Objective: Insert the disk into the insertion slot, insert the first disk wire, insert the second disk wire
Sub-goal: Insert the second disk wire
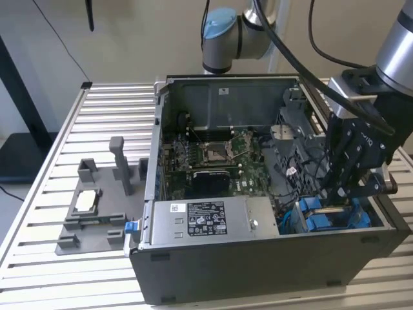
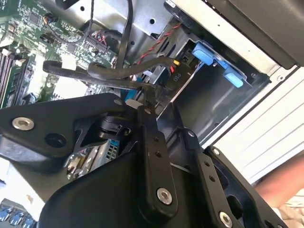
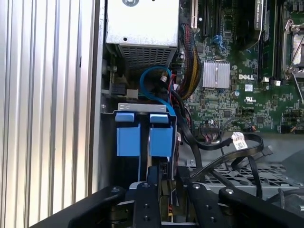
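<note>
The robot's hand point(image 1: 345, 187) is down inside the open PC case point(image 1: 258, 258), at the corner on the exterior view's right. It sits right over the insertion slot point(image 1: 332, 216), the dark bay w/ blue plastic tabs. In the first wrist view the blue tabs point(image 3: 142, 135) are just in front of the hand's black links, and the slot's metal wall shows around them.

Can't tell how far the hand is open. It looks like it has something thin and dark near a black plug point(image 2: 183, 71) w/ red and black wires (seen in the second wrist view), but the grip is hidden by the links, so I can't say for sure.

How far along? The disk seems to be in the bay, since the blue pieces fill it, but its body is mostly hidden. So step one is likely done. The hand is close to the wires at the bay, so I think it is on a wire step now. Which wire, first or second, I can't tell. Loose black cables point(image 3: 228, 142) lie beside the bay, near the green board point(image 1: 219, 155).

The PC stands on a ribbed metal tabletop point(image 1: 45, 187).
</note>
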`<state>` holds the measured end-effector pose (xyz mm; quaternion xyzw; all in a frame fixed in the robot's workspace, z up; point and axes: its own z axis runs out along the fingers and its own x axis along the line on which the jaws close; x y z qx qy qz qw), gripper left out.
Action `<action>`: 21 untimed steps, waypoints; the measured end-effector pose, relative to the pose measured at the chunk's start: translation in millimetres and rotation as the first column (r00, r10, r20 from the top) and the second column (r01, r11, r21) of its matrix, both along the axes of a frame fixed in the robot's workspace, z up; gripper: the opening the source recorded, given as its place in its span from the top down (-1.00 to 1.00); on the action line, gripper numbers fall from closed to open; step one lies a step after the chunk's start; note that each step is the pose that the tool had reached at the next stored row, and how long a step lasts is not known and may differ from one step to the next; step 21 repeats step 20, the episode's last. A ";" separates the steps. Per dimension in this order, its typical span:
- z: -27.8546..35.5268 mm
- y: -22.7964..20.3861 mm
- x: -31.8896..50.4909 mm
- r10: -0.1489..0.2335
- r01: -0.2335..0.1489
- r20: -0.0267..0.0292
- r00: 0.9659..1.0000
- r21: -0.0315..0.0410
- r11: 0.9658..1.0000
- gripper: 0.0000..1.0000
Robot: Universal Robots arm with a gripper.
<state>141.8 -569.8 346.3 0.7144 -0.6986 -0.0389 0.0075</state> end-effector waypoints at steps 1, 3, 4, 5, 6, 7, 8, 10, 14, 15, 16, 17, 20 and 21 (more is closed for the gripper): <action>0.9 0.0 0.0 0.000 0.000 0.000 1.000 0.000 1.000 0.39; 2.2 0.0 -0.1 0.000 0.000 0.000 1.000 0.000 1.000 0.39; 3.0 0.0 -0.1 0.000 0.000 0.000 1.000 0.000 1.000 0.39; 3.6 0.0 -0.1 -0.001 0.001 0.000 1.000 0.000 1.000 0.39; 4.2 0.0 -0.1 -0.001 0.001 0.000 1.000 0.000 1.000 0.39; 4.8 0.0 -0.1 -0.001 0.001 0.000 1.000 0.000 1.000 0.39; 5.4 0.0 -0.1 -0.001 0.001 0.000 1.000 0.000 1.000 0.39; 6.5 0.0 -0.1 -0.001 0.001 0.000 1.000 0.000 1.000 0.39; 8.8 0.0 -0.1 -0.001 0.001 0.000 1.000 0.000 1.000 0.39; 9.1 0.0 -0.1 -0.001 0.001 0.000 1.000 0.000 1.000 0.39; 9.3 0.0 -0.1 -0.001 0.001 0.000 1.000 0.000 1.000 0.39; 9.5 0.0 -0.1 -0.001 0.001 0.000 1.000 0.000 1.000 0.39; 9.6 0.0 -0.1 -0.001 0.001 0.000 1.000 0.000 1.000 0.39; 9.6 0.0 -0.1 -0.001 0.001 0.000 1.000 0.000 1.000 0.39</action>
